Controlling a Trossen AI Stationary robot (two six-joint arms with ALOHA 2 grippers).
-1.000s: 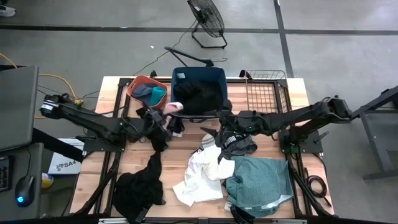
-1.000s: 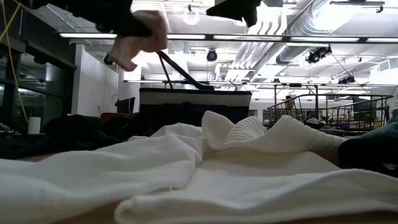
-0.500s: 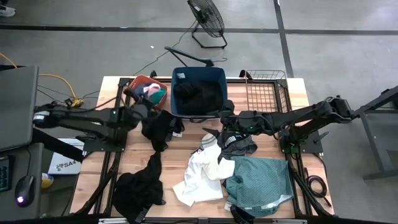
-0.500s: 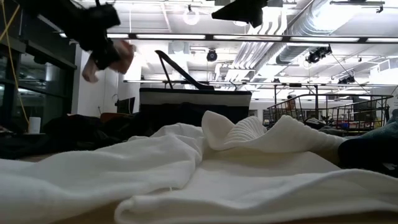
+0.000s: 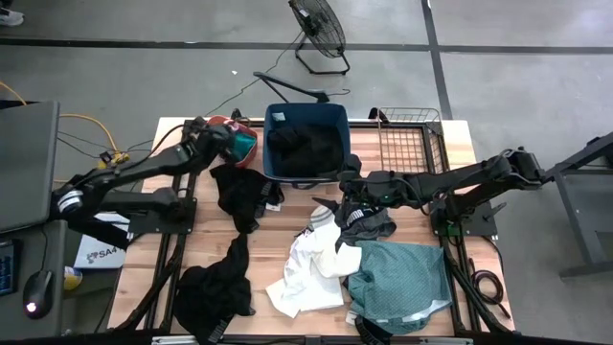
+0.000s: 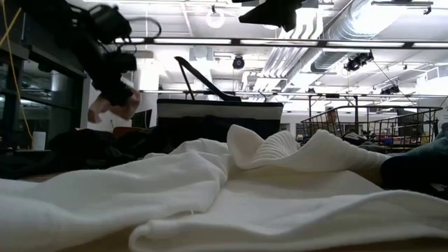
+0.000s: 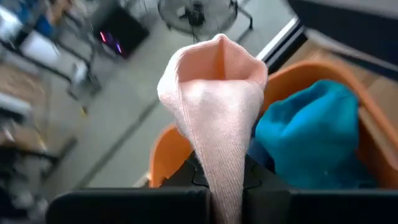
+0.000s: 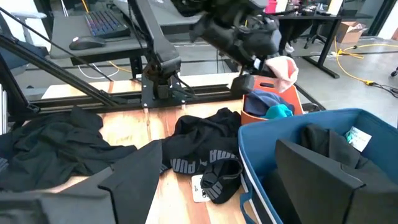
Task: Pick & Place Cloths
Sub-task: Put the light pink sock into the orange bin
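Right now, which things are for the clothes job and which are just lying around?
For the job:
- pink cloth in left gripper
- white cloth
- teal garment
- orange basin
- navy tub

Lying about:
- wire basket
- floor fan

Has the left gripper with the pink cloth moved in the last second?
Yes. The left gripper, shut on the pink cloth, swung from beside the navy tub to above the orange basin.

1. We note the table (image 5: pixel 287 230) is pale, matt wooden planking.
2. The pink cloth (image 7: pixel 217 112) is a soft, fine-ribbed knit.
3. The orange basin (image 7: pixel 323 81) and navy tub (image 8: pixel 273 134) are smooth plastic.
4. The white cloth (image 6: pixel 210 189) is matt and ribbed.
5. The wire basket (image 5: pixel 412 144) is thin metal.
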